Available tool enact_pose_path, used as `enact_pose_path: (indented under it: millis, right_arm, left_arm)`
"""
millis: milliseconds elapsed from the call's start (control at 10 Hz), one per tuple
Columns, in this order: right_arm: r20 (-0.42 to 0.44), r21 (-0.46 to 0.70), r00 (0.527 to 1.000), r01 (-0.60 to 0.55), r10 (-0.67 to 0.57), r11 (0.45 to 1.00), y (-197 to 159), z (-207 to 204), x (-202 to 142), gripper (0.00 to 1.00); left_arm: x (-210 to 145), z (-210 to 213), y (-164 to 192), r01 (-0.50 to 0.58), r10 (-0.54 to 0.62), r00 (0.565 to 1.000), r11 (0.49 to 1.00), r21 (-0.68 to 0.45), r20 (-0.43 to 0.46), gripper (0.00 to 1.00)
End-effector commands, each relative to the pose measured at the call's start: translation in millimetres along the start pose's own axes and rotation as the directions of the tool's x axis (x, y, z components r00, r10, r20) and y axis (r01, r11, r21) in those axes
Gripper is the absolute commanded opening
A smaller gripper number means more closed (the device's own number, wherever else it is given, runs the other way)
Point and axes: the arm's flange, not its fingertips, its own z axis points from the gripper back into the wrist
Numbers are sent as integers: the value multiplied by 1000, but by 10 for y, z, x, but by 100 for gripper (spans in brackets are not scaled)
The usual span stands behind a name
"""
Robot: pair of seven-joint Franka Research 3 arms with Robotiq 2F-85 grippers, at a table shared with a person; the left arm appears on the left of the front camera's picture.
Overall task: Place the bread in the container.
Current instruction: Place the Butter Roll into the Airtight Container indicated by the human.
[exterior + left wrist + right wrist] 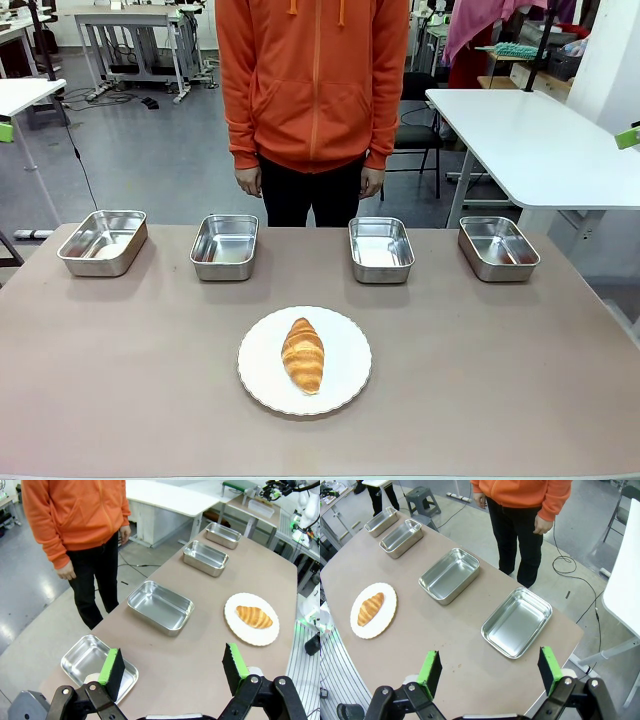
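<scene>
The bread (pixel 302 354), a golden-brown croissant, lies on a round white plate (pixel 345 330) at the table's near middle. Several alike steel trays stand empty in a row beyond it; I cannot tell which is the container: far left (pixel 103 241), left of middle (pixel 224 246), right of middle (pixel 381 249), far right (pixel 498 247). My left gripper (pixel 172 660) is open, high above the table's left end, over the end tray (pixel 97 667); the croissant (pixel 254 616) lies far off. My right gripper (pixel 490 662) is open above the right end, near a tray (pixel 517 622), far from the croissant (pixel 371 608).
A person in an orange hoodie (pixel 314 80) stands at the far edge, hands hanging at the sides. A white table (pixel 530 140) stands beyond the right corner. Bare tabletop (pixel 500 380) surrounds the plate on both sides.
</scene>
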Motion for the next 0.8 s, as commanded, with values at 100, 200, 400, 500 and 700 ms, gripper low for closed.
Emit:
enact_pose_path:
  millis: [100,200,400,500,700]
  right_arm:
    - [23,9,1000,-2,2,1000,-1,-8,8,100]
    - [23,9,1000,-2,2,1000,-1,-8,8,100]
    - [23,9,1000,-2,2,1000,-1,-8,8,100]
    - [23,9,1000,-2,2,1000,-1,-8,8,100]
    - [23,9,1000,-2,2,1000,-1,-8,8,100]
  left_arm:
    - [1,1,-6,9,-9,1000,1000,-4,4,100]
    - [1,1,-6,9,-9,1000,1000,-4,4,100]
    - [1,1,-6,9,-9,1000,1000,-4,4,100]
    - [1,1,-6,9,-9,1000,1000,-4,4,100]
    - [1,1,-6,9,-9,1000,1000,-4,4,100]
